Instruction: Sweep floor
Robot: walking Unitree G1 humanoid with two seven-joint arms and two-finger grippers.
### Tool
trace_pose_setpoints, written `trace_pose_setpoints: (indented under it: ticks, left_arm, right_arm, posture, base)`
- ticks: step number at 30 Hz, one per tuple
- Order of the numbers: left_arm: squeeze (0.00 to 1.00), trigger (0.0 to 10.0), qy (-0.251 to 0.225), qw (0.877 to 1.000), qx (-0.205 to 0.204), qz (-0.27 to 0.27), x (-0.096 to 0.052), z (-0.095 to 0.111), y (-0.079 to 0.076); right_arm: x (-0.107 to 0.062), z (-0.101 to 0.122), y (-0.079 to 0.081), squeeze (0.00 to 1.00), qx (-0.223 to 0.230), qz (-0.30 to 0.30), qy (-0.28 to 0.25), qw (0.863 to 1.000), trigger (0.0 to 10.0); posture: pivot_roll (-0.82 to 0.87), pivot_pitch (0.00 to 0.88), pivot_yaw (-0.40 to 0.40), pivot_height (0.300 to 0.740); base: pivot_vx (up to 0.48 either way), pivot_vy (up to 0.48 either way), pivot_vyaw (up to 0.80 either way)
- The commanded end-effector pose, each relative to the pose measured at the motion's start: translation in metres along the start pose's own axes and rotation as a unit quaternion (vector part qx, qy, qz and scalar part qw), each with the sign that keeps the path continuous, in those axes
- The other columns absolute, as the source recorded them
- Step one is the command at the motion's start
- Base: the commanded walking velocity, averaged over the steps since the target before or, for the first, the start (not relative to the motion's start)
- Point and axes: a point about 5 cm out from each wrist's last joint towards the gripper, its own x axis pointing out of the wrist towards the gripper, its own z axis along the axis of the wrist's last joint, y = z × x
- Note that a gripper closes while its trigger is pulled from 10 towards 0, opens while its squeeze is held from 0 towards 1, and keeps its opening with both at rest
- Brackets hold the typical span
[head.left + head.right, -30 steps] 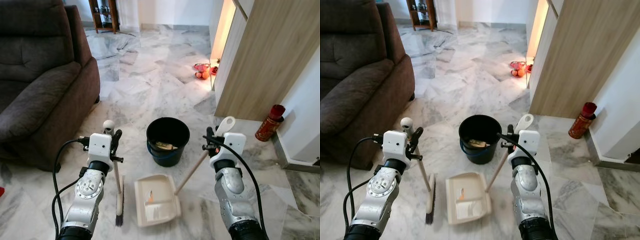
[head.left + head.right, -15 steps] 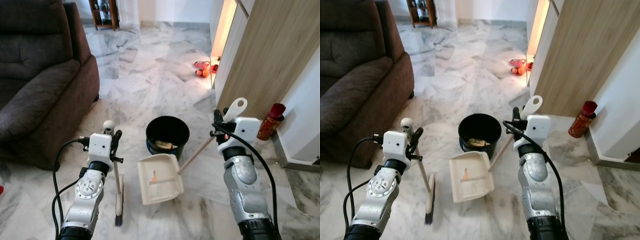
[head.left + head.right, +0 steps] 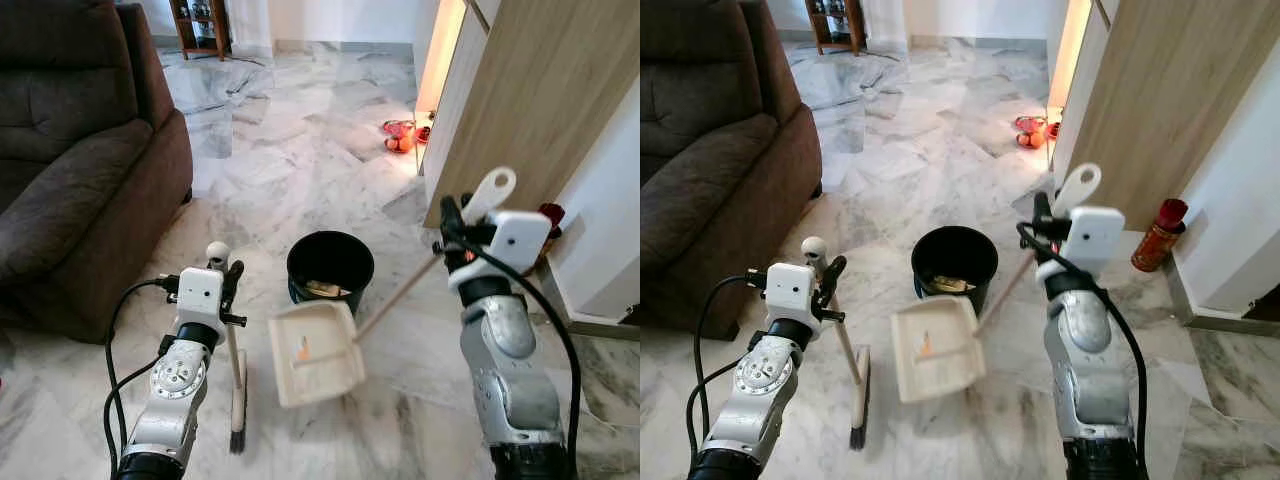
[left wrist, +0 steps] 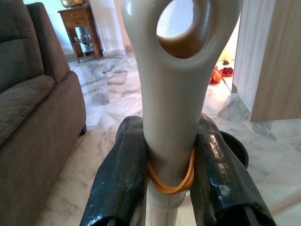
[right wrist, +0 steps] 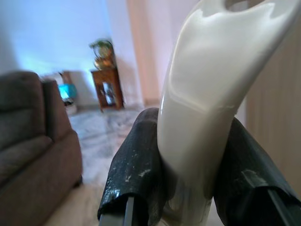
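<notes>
Right gripper (image 3: 452,222): clamped on dustpan (image 3: 316,353) handle, pan raised, tilted beside black bucket (image 3: 331,266).
Left gripper (image 3: 227,283): clamped on broom (image 3: 237,385), bristles on floor.
Key relation: bucket just beyond pan's lip.

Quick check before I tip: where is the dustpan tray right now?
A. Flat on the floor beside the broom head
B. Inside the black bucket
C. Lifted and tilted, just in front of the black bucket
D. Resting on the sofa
C: the right gripper holds the handle and the dustpan hangs tilted just short of the black bucket.
</notes>
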Motion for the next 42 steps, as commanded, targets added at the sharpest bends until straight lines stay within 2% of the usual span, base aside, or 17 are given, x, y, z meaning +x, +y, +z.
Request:
trace_pose_setpoints:
  ticks: [1,9,15,20,33,42]
  left_arm:
    - [0.0,10.0,-0.017,1.0,0.006,0.001,0.0,0.005,0.003]
    - [0.0,10.0,-0.018,1.0,0.005,-0.002,-0.001,0.005,0.002]
    - [0.0,10.0,-0.018,1.0,0.006,-0.001,-0.001,0.004,0.001]
    - [0.0,10.0,-0.017,1.0,0.008,-0.001,-0.002,0.004,0.001]
    - [0.0,10.0,-0.021,1.0,0.01,0.004,-0.003,0.004,0.002]
    - [0.0,10.0,-0.022,1.0,0.011,0.008,-0.003,0.005,0.003]
  right_arm:
    - [0.004,0.029,0.007,0.0,0.019,0.012,-0.058,0.998,10.0]
    - [0.005,0.04,0.006,0.0,0.02,0.012,-0.064,0.998,10.0]
    - [0.01,0.05,0.007,0.0,0.025,0.005,-0.087,0.996,10.0]
    - [0.01,0.039,0.012,0.0,0.021,0.001,-0.076,0.997,10.0]
    - [0.018,0.061,0.012,0.0,0.024,-0.015,-0.127,0.992,10.0]
    - [0.017,0.057,0.018,0.0,0.019,-0.004,-0.126,0.992,10.0]
  posture:
    - [0.14,0.051,0.017,0.74]
    - [0.14,0.043,0.018,0.74]
    - [0.14,0.036,0.018,0.74]
    - [0.14,0.035,0.021,0.74]
    - [0.14,0.045,0.019,0.74]
    - [0.14,0.049,0.017,0.74]
  base:
    - [0.0,0.0,0.0]
    - [0.0,0.0,0.0]
    - [0.0,0.0,0.0]
    - [0.0,0.0,0.0]
    - [0.26,0.0,0.0]
    - [0.298,0.0,0.0]
